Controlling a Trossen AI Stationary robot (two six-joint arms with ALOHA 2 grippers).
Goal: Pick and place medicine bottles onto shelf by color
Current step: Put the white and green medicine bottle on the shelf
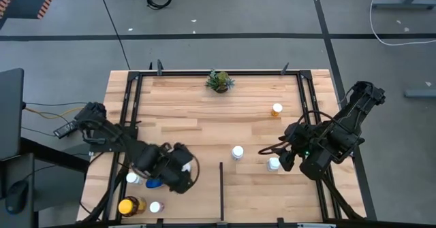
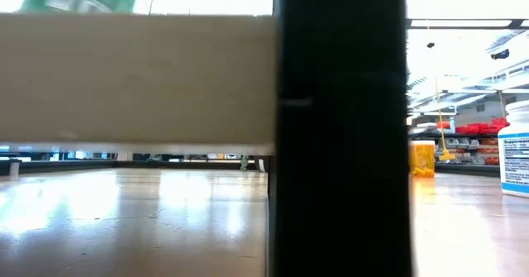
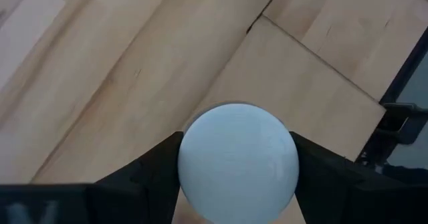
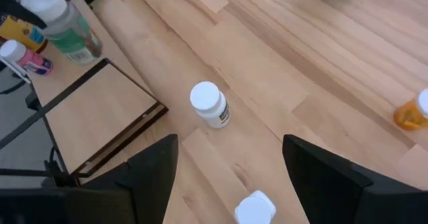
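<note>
The shelf [image 1: 177, 109] fills the near-left part of the tabletop — a raised pale wooden board inside a thin black frame, with a short black bar [image 1: 221, 187] as its right-hand edge. The left gripper [image 1: 178, 171] is low over the near-left section, and its wrist view shows its two fingers [image 3: 150, 167] pressed against either side of a round white cap [image 3: 237, 160]: it has a medicine bottle clamped, held above the wood. Just beside it stand an amber bottle with a yellow lid [image 1: 128, 205], a blue one [image 1: 153, 184] and two small white-capped ones [image 1: 155, 207].

The right gripper [image 1: 281, 161] hovers over the right section of the tabletop with its jaws wide apart and nothing between them; a white-capped bottle [image 4: 255, 209] sits directly beneath, another [image 4: 210, 104] stands nearer the shelf, and an orange one [image 1: 276, 109] farther back.

These bottles look light, rigid and smooth-sided plastic — likely to tip or slip if nudged off-centre. I'd grip across the body just under the cap, squarely, without much squeeze.
</note>
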